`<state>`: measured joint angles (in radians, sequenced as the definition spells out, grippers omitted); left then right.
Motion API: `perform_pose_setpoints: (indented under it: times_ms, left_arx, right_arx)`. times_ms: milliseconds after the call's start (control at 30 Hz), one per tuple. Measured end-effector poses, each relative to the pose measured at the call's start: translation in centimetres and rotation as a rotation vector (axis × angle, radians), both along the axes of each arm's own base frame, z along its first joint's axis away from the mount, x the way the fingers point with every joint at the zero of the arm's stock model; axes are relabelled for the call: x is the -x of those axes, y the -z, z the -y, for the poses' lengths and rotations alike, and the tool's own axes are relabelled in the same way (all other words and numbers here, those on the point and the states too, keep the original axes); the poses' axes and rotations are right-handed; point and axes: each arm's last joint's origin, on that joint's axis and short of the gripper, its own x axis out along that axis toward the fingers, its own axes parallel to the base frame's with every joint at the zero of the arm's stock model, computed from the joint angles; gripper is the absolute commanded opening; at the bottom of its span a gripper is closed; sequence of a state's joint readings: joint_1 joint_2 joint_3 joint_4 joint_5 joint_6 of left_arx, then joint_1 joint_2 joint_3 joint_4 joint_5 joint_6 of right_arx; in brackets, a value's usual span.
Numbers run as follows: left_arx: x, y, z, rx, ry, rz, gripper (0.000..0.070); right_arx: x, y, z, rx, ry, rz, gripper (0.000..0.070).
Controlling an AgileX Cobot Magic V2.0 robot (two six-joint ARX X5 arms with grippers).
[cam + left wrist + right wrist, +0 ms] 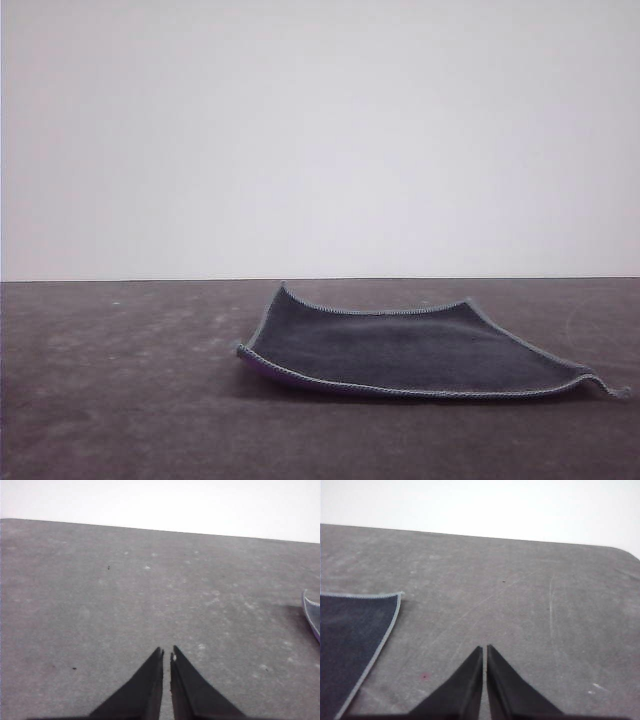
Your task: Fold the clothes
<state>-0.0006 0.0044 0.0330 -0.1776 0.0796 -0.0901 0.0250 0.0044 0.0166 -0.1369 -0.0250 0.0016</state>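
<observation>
The clothes [400,350] are one small square cloth lying spread on the dark table, dark grey face up, with pale stitched edging and a sliver of purple under its near left edge. In the left wrist view my left gripper [167,653] hovers shut over bare table, and a corner of the cloth [312,612] shows well off to one side. In the right wrist view my right gripper [484,648] is shut and holds nothing, above bare table beside the cloth's corner [355,635].
The dark grey scuffed table [120,400] spreads to both sides of the cloth and ends at a far edge against a plain white wall [320,130]. A rounded table corner [627,552] shows in the right wrist view.
</observation>
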Motion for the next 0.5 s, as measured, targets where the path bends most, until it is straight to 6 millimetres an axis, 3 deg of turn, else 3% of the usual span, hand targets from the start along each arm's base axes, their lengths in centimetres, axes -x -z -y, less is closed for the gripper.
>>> perform_pose_setpoints:
  times_ms: [233,367,500]
  left_arx:
    - [0.0,-0.8,-0.2,0.073,-0.078,-0.038,0.0014]
    - [-0.2,-3.8,-0.2,0.110,-0.098,-0.009,0.0014]
    - [-1.2,-6.8,-0.2,0.147,-0.105,-0.039,0.0015]
  right_arx:
    - [-0.1,-0.2,0.0,-0.140,0.018,-0.021,0.0006]
    - [-0.4,-1.7,-0.1,-0.192,-0.004,-0.077,0.0006]
    - [-1.3,-4.7,-0.2,-0.211,-0.022,-0.120,0.0005]
